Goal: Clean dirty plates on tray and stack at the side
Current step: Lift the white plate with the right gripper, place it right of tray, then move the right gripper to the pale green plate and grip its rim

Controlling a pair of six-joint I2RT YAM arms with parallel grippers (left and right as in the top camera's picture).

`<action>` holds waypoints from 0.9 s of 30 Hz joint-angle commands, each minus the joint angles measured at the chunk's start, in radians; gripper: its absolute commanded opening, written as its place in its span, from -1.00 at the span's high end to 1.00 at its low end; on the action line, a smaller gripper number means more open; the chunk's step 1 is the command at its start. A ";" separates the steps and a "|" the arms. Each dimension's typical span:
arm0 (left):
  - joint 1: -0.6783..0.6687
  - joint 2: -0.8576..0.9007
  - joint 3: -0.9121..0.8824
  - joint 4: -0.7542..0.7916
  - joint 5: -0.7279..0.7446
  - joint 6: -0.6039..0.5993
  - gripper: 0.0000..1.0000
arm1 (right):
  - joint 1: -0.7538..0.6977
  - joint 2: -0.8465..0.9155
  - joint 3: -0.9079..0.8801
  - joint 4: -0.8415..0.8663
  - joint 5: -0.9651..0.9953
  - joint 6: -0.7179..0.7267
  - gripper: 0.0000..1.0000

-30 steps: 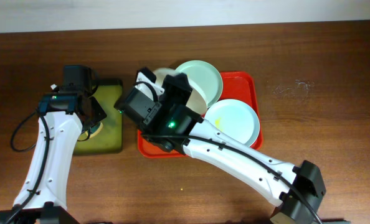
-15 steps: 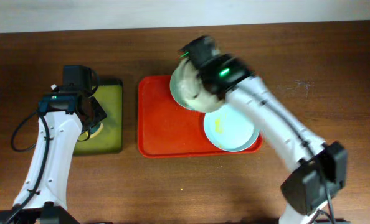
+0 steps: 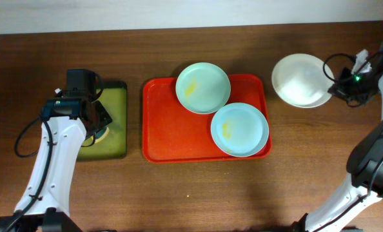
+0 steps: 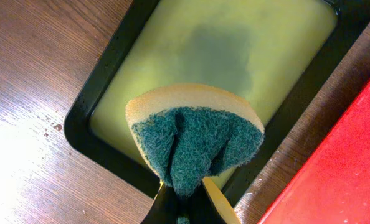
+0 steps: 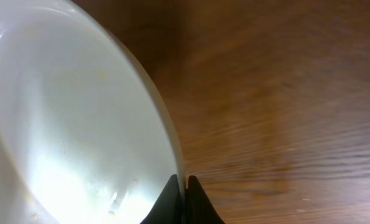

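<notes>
1. At the far right table edge, the right gripper (image 5: 185, 190) was seen clamped on the rim of the white plate (image 3: 300, 80). The jaws were pressed together with only the rim's thickness between them.
2. The white plate was located over bare wood of the table (image 3: 198, 193), right of the red tray (image 3: 169, 138) and apart from it. Whether it was resting on the wood or held just above could not be told. Its inside was seen glossy in the right wrist view, with a few faint specks near the pinched rim.
3. The left gripper (image 4: 184, 196) was seen pinching a folded sponge (image 4: 194, 134), with yellow foam outside and the green scouring face toward the camera.
4. The sponge was held above the black tray (image 4: 101, 87), partly over its rim. The tray's inside was coated yellow-green. Contact between sponge and tray could not be told.
5. The black tray was placed just left of the red tray, with a narrow strip of wood between them.
6. Two plates were found on the red tray: the mint green plate (image 3: 203, 87) at the far edge, overhanging the rim, and the pale blue plate (image 3: 239, 129) at the near right corner. Their rims were touching. A yellow smear was visible in each.
</notes>
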 commanded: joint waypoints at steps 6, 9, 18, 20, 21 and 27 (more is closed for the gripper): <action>0.002 -0.008 -0.006 0.018 0.011 0.005 1.00 | -0.009 0.079 0.002 0.037 0.050 0.001 0.88; 0.002 -0.008 -0.006 0.018 0.011 0.005 1.00 | 0.056 0.079 0.002 0.050 0.055 0.001 0.58; 0.002 -0.009 -0.006 0.020 0.011 0.005 1.00 | 0.280 0.079 0.002 0.108 0.047 -0.058 -0.05; 0.002 -0.009 -0.006 0.020 0.011 0.004 1.00 | 0.367 0.079 0.002 0.142 0.018 -0.097 -0.26; 0.002 -0.008 -0.006 0.021 0.011 0.004 1.00 | 0.418 0.079 0.002 0.171 0.015 -0.097 -0.27; 0.002 -0.008 -0.006 0.021 0.011 0.004 1.00 | 0.626 0.081 0.002 0.275 0.025 -0.079 -0.29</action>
